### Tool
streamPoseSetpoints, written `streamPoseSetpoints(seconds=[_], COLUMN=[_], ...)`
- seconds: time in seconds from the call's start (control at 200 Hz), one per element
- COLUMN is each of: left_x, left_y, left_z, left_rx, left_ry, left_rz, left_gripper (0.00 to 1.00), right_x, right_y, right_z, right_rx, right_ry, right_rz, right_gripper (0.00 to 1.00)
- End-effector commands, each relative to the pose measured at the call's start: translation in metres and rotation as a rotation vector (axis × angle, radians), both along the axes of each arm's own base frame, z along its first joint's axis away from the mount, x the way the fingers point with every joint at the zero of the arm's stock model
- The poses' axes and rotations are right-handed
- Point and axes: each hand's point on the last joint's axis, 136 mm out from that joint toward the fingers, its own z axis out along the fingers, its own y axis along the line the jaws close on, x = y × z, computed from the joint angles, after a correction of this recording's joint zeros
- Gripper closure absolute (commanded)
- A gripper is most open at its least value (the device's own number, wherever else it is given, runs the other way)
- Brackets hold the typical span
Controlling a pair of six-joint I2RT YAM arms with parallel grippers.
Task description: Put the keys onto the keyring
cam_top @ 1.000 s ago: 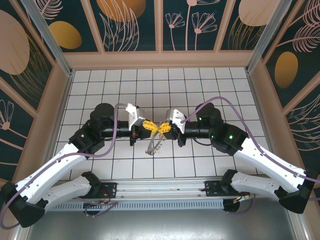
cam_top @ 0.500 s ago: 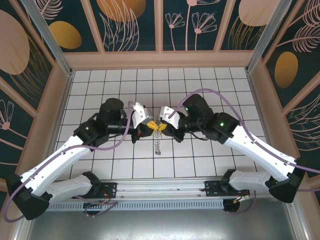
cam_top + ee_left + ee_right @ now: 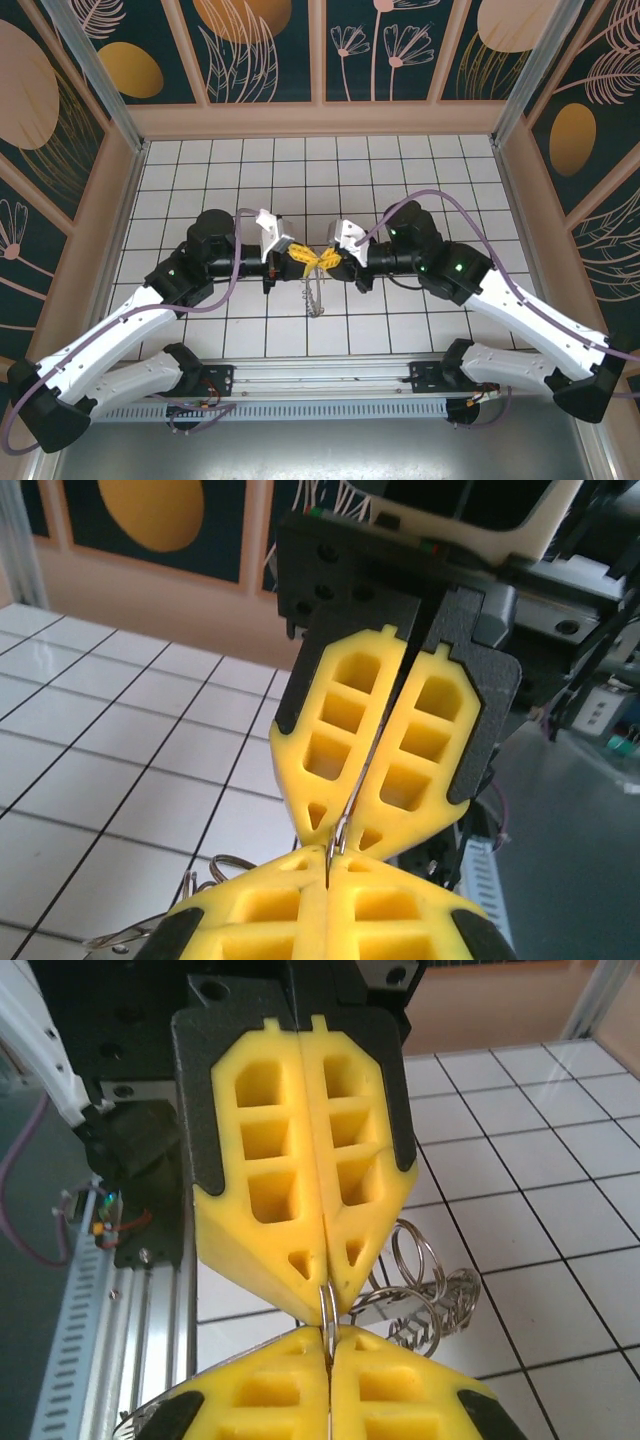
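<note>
So, count first: two hands and one keyring. My left hand [image 3: 308, 262] and my right hand [image 3: 331, 261] meet tip to tip over the middle of the white tiled tabletop [image 3: 400, 170]. Both are clenched. In both wrist views a thin bit of ring wire runs across the spot where the four yellow fingertips come together, so both hands are pinching the keyring [image 3: 428, 1312] from opposite sides.

The rest of it hangs below the pinch as a messy bundle. I can make out a few round wire loops plus a clump of small pieces beside my right hand's fingers. Whether the little key is somewhere in that clump, I honestly can't tell, as it's too small and tangled. I also can't tell if the bottom of the bundle touches the tiles.

Around it, two purple cables [image 3: 470, 225] arc over the forearms, one per arm. The metal rail [image 3: 320, 375] carrying the arm bases runs along the near edge. The dark flower-patterned wall panels [image 3: 265, 50] box the tabletop in on three sides.
</note>
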Motion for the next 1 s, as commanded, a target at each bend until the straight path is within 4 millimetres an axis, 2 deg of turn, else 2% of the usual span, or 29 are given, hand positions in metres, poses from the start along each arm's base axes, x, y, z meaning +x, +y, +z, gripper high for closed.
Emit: streamPoseSetpoints(seconds=[0.0,0.11,0.235,0.295,0.4,0.465,0.571,0.656,0.701,0.721,0.816,0.996], left_x=[-0.022,-0.024,-0.029,-0.031,-0.035,-0.036,-0.027,-0.011,-0.005,-0.002,0.005,0.011], left_y=[0.000,-0.001,0.001,0.002,0.001,0.000,-0.004,-0.005,-0.004,-0.004,-0.003,-0.005], left_z=[0.056,0.055,0.058,0.060,0.060,0.058,0.044,0.022,0.005,0.010,-0.006,-0.017], left_rx=[-0.190,-0.200,-0.220,-0.230,-0.241,-0.234,-0.142,-0.003,0.072,0.083,0.173,0.217], left_ry=[-0.094,-0.082,-0.088,-0.091,-0.083,-0.067,-0.056,-0.047,-0.036,-0.051,-0.047,-0.046], left_rz=[-0.103,-0.122,-0.136,-0.146,-0.173,-0.187,-0.152,-0.084,-0.057,-0.047,-0.026,-0.021], left_gripper=[1.00,1.00,1.00,1.00,1.00,1.00,1.00,1.00,0.95,0.93,0.91,0.93], right_x=[-0.004,-0.008,-0.005,-0.005,-0.004,-0.001,0.007,0.013,0.016,0.017,0.020,0.019], right_y=[0.004,0.003,0.001,0.001,-0.001,-0.003,-0.007,-0.006,-0.003,-0.001,0.005,0.010], right_z=[0.013,0.019,0.020,0.022,0.026,0.030,0.033,0.029,0.025,0.022,0.010,0.007], right_rx=[0.099,0.152,0.166,0.177,0.199,0.204,0.180,0.118,0.070,0.047,-0.046,-0.110], right_ry=[-0.006,-0.010,-0.016,-0.021,-0.043,-0.059,-0.074,-0.067,-0.060,-0.057,-0.044,-0.050], right_rz=[0.018,0.024,0.004,-0.001,-0.011,-0.026,-0.066,-0.072,-0.065,-0.063,-0.043,0.002], right_gripper=[0.89,0.85,0.85,0.89,1.00,1.00,1.00,1.00,1.00,1.00,1.00,1.00])
